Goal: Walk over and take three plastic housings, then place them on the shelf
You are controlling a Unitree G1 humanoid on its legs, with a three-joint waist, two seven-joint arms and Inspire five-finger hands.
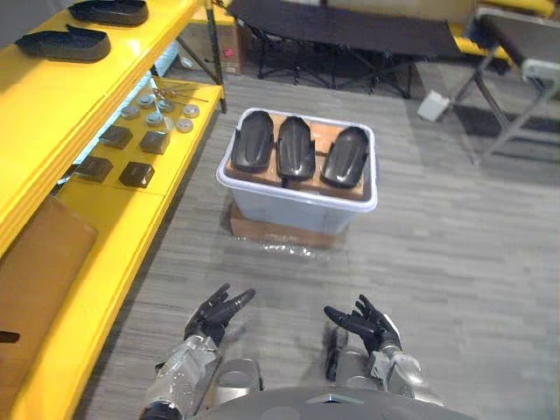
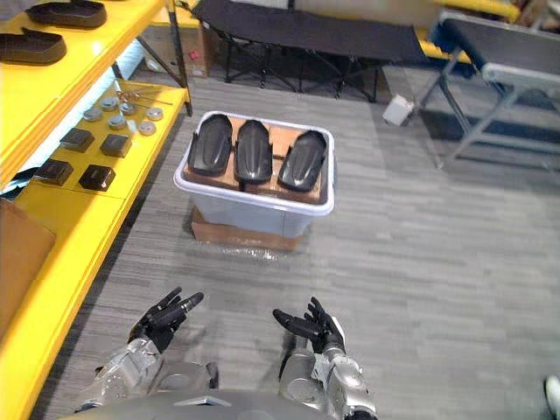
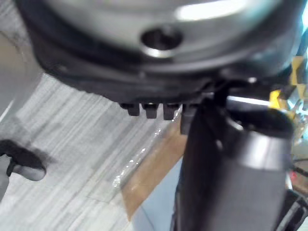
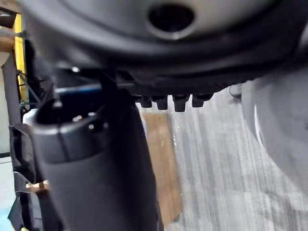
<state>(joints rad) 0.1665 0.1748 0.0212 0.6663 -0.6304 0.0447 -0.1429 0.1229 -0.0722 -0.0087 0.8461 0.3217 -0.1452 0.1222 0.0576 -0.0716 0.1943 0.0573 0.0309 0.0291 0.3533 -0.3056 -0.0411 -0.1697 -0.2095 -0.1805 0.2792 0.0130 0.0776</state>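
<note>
Straight ahead of you, the three plastic housings [image 1: 296, 147] lie side by side on a brown board [image 1: 272, 119] atop the clear bin [image 1: 297, 194], which sits on a flat piece of cardboard [image 1: 280, 233] on the floor. Your left hand [image 1: 214, 317] and right hand [image 1: 367, 325] hover low, well short of the bin, fingers stretched out and relaxed, holding nothing. You have the yellow shelf [image 1: 35, 96] on your left, with two dark shells [image 1: 66, 44] on its upper level
</note>
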